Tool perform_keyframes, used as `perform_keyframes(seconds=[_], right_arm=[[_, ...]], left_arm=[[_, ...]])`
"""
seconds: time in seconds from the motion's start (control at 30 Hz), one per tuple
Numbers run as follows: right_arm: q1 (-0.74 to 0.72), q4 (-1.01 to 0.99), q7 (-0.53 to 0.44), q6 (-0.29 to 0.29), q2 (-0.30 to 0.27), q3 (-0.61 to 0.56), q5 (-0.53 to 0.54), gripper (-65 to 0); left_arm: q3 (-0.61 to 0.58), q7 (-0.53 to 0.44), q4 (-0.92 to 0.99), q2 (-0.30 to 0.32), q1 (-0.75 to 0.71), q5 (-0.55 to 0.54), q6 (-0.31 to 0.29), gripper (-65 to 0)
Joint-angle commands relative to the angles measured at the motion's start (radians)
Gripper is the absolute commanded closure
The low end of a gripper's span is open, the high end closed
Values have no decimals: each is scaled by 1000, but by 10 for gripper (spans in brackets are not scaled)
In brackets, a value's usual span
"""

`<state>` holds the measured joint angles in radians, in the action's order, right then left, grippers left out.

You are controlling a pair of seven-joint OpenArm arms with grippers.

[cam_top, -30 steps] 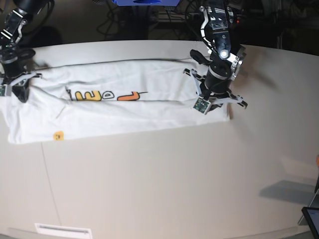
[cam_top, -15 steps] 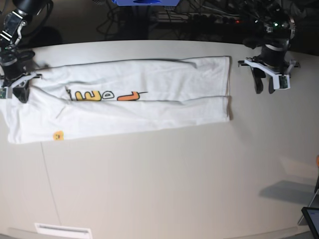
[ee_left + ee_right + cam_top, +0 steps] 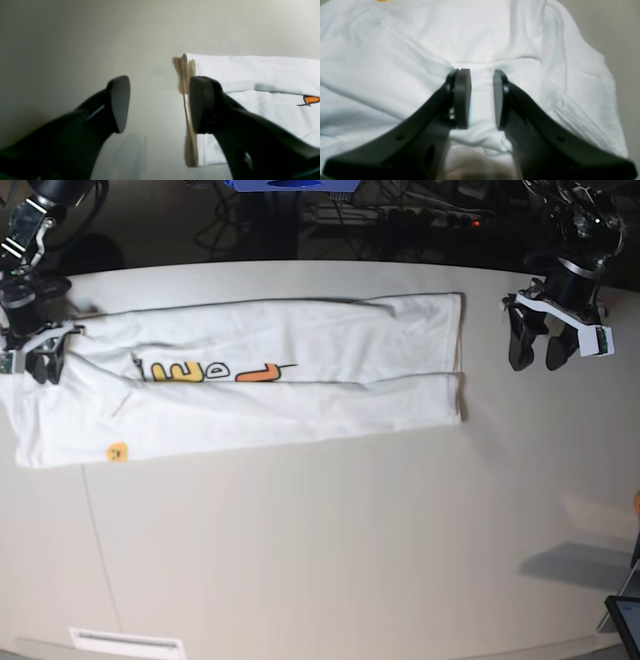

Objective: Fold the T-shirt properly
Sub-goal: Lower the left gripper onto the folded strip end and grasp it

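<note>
The large white cotton T-shirt point(image 3: 260, 395) lies in a long band across the table's 10-to-1 o'clock stretch. Left gripper point(image 3: 538, 350) hangs beside it, jaws apart and empty; right gripper point(image 3: 40, 360) stands narrowly parted over the collar end, apparently releasing.

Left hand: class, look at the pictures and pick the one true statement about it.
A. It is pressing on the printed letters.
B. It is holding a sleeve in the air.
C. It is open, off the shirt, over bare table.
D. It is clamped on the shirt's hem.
C: in the base view the left hand hangs beside the shirt, and the wrist view shows its fingers apart with only table between them.
</note>
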<state>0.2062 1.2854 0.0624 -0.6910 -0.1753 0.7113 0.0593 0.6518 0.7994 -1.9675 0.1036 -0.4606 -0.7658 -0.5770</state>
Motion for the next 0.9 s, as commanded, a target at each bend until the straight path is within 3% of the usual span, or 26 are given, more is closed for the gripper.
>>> perform_keyframes(seconds=[0.0,0.17,0.37,0.5,0.63,0.87], right_arm=[[3,15,0,-7,-10,3,-2,-164],[19,79,0,-7,-10,3,3,-164],[22,168,6,-7,-8,3,4,-164],[22,219,53,-7,-8,9,4,-164],[22,270,58,-7,-8,11,4,-164],[23,365,58,-7,-7,44,4,-164]], left_arm=[[6,-21,1,12,3,-17,-15,-378],[7,-22,98,43,13,-10,-121,-375],[9,-22,276,89,67,-8,-121,-375],[6,-22,296,95,69,-13,-121,-383],[-43,-22,293,95,69,-14,-121,-485],[-92,-21,357,86,110,-36,-121,-497]])
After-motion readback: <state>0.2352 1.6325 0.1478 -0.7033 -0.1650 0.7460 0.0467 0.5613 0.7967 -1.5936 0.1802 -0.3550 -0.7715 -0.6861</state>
